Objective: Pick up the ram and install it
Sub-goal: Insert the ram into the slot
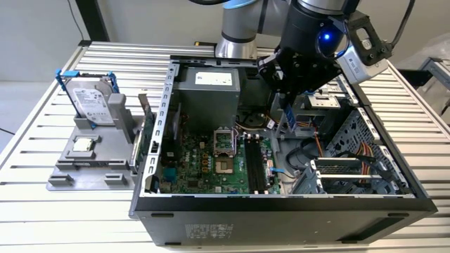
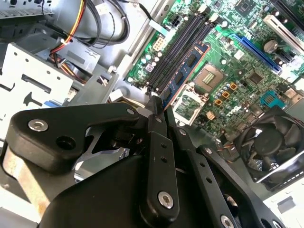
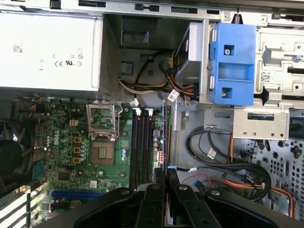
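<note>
In the second wrist view my fingers pinch the long, thin blue ram stick, parallel beside the black memory slots.

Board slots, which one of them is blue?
The long slot lying crosswise to the black memory slots. Its blue colour sets it apart. The memory slots are black, and the tool holds the memory stick near those.

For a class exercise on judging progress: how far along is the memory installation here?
Done: the ram is picked up, clamped in the fingers. In hand: it hangs over the open case, above the motherboard and near the black slots. Left: it is not yet seated, and the slots look empty.
</note>
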Motion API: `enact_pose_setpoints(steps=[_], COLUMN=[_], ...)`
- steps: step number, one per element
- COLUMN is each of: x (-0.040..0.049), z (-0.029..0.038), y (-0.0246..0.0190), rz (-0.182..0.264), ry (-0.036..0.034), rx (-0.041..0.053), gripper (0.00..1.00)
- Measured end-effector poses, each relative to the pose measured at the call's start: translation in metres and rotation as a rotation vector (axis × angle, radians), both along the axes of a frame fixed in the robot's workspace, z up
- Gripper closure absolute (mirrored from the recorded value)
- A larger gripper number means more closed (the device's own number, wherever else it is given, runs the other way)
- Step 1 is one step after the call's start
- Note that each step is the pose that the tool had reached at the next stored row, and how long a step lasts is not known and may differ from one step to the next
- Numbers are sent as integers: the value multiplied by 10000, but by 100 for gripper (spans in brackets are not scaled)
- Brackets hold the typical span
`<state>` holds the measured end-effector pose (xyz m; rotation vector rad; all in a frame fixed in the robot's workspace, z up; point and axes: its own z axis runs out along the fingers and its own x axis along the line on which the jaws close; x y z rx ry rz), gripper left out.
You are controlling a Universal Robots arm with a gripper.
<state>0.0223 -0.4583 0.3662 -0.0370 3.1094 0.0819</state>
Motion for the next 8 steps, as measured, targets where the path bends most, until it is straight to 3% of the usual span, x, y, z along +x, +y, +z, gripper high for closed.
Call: enact_pose_setpoints(steps=[8], x=[30], z=[-26], y=[0], rz=[-1], ry=[0], rx=[3], gripper=[100])
